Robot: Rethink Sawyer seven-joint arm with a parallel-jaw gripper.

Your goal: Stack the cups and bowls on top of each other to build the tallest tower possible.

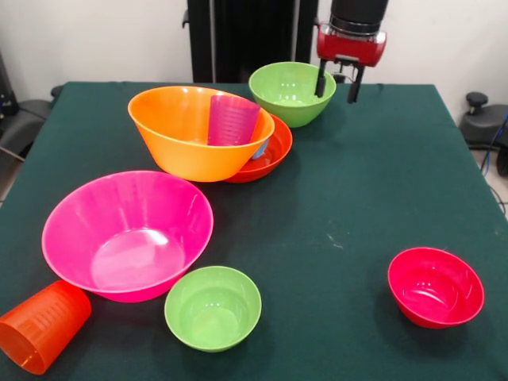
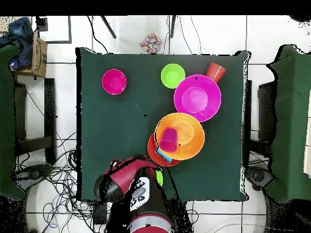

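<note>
Leaning on the shallow red-orange bowl (image 1: pixel 270 155), the large orange bowl (image 1: pixel 186 131) tilts toward the table's middle and forms the tower so far, at the far-centre of the green table (image 1: pixel 357 206) in the front view. Translucent purple cup (image 1: pixel 232 121) sits inside the orange bowl, against its rim on the red-orange bowl's side; a sliver of the blue cup (image 1: pixel 261 148) shows wedged between orange bowl and red-orange bowl. Overhead view confirms: orange bowl (image 2: pixel 180 136) over red-orange bowl (image 2: pixel 157 153), purple cup (image 2: pixel 168 139) inside. Medium lime green bowl (image 1: pixel 290 93) stands upright just behind the stack, near the table's far edge. Large pink bowl (image 1: pixel 127 234) is upright nearer the camera, small lime green bowl (image 1: pixel 213 307) just beside it. Orange cup (image 1: pixel 41 326) lies on its side at the near corner, close to the pink bowl. Small crimson bowl (image 1: pixel 436 286) sits alone, well apart from the rest. Arm comes down from the top edge, red wrist housing pointing straight down; claw (image 1: pixel 337 83) hangs above the green bowl's rim on its side away from the stack, its two dark fingers (image 1: pixel 321 79) parted and empty, touching nothing. No readable labels or writing on the bowls, cups or arm; the purple and orange cups show only fine moulded ridges.
</note>
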